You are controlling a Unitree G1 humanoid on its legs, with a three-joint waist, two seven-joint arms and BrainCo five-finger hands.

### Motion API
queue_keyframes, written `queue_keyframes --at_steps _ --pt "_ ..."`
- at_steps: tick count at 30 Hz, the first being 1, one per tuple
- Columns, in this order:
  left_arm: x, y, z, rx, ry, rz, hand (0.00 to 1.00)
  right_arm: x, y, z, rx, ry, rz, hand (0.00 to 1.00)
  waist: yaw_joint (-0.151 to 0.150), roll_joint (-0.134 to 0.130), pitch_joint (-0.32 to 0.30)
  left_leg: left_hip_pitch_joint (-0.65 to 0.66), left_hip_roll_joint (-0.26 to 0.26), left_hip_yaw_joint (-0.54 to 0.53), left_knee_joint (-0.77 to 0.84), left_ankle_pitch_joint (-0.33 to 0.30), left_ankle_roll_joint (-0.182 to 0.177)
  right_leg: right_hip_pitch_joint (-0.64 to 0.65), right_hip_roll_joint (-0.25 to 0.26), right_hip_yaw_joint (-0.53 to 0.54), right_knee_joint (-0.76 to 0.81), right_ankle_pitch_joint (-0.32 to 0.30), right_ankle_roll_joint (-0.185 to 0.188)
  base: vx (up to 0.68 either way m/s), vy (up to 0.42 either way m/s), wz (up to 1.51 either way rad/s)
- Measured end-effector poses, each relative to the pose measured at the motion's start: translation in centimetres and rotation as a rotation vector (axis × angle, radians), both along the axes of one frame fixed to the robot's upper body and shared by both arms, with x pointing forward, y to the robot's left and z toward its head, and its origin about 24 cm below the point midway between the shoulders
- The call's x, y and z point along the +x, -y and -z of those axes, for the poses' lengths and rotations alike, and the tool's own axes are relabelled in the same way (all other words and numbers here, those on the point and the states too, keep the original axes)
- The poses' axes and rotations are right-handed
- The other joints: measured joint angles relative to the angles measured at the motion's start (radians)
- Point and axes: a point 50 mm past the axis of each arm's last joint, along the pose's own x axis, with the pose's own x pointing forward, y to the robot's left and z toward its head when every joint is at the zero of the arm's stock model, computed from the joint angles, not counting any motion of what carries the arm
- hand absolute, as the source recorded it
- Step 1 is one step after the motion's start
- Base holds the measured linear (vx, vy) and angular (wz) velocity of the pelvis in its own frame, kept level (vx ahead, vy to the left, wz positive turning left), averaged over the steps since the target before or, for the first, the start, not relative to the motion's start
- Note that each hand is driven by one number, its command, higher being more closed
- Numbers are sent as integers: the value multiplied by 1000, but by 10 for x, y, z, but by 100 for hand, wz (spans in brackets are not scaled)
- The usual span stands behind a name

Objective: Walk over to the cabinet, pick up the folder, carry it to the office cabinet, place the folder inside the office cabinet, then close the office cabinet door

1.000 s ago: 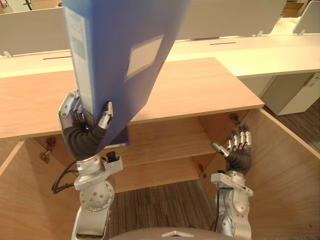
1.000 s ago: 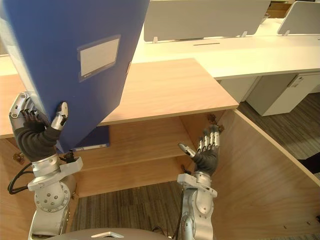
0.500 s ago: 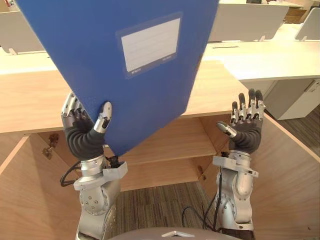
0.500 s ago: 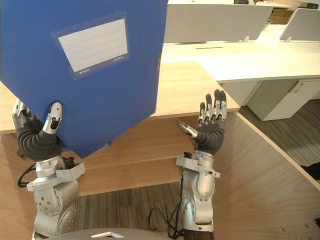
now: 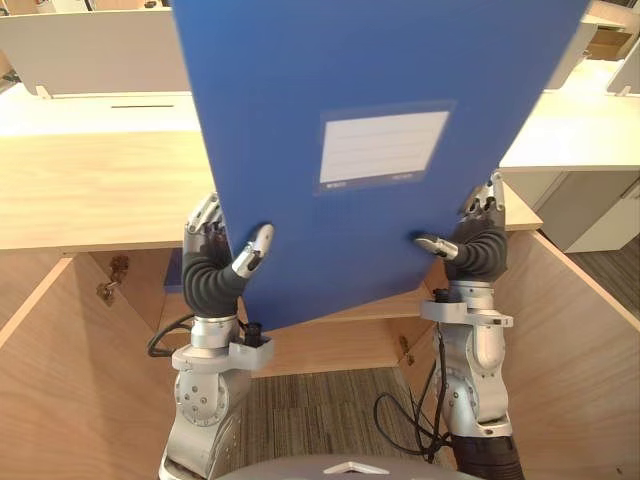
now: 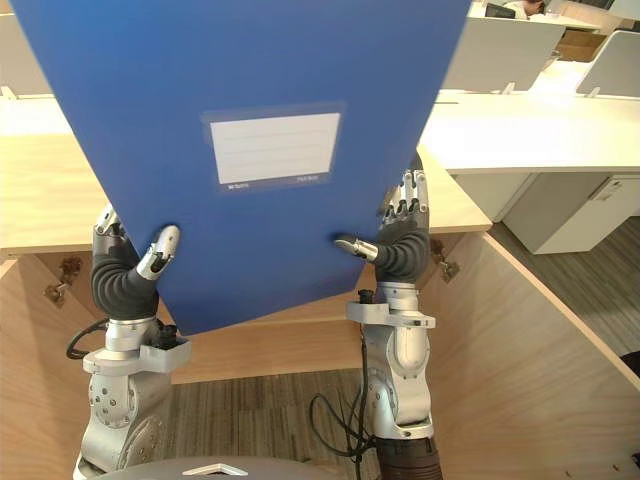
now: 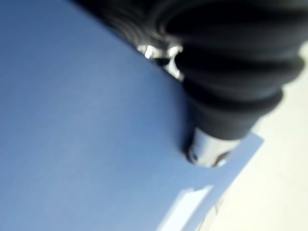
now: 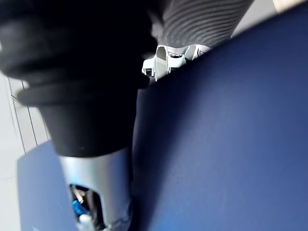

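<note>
A large blue folder [image 5: 380, 80] with a white label [image 5: 383, 150] is held upright close before the head camera, its face toward me. My left hand [image 5: 215, 270] grips its lower left edge, thumb on the front and fingers behind. My right hand [image 5: 478, 245] pinches the lower right edge the same way. In the left wrist view the thumb [image 7: 207, 149] presses on the folder's blue face [image 7: 72, 144]. In the right wrist view the thumb [image 8: 96, 183] lies against the folder [image 8: 231, 144]. Behind stands the wooden cabinet [image 5: 90, 195].
The cabinet's left door [image 5: 60, 400] and right door [image 5: 590, 360] stand open on either side of my arms. A shelf [image 6: 290, 310] shows below the folder. White desks [image 6: 520, 130] with grey dividers [image 6: 510, 50] lie beyond the cabinet top. Striped carpet [image 5: 320, 410] lies below.
The folder swung right and squared up to face me. My right hand rose from open and took hold of its lower right edge. The left hand kept its hold.
</note>
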Motion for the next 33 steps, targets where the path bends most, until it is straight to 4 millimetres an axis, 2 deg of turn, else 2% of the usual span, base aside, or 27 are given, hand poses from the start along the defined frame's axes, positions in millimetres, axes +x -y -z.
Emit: queue_keyframes --at_steps 4,5,9,17,18,33 --pt "2 1 4 20 -14 12 100 3 -1 5 -40 -32 -40 0 4 -1 0 -1 -3 -2 0 3 1 -1 -3 -1 0 0 1 0 0 0" --pt "3 1 5 24 -17 13 100 4 -3 7 -43 -37 -51 100 5 -3 1 -1 -3 -2 0 3 1 -1 -3 -1 0 1 1 0 0 0" --pt "3 1 7 52 -21 22 100 7 -5 14 -85 -72 -88 100 8 -11 0 -3 -6 -2 0 4 2 -2 -5 -1 -1 1 2 0 0 0" --pt "6 -2 8 63 -25 3 100 8 -7 17 -126 -84 -123 100 17 -24 -2 -18 -9 -5 0 11 6 -18 -8 -2 5 2 2 0 0 0" --pt "7 -2 10 71 -31 -5 0 9 -7 19 -127 -95 -125 100 18 -25 -2 -15 -10 -5 0 11 6 -16 -8 -2 5 2 2 0 0 0" --pt "16 -17 23 130 -88 -127 0 11 -18 27 -164 -133 -140 100 19 -26 -3 -20 -10 -6 0 23 7 -28 -10 -2 8 5 -3 -19 -4 0"
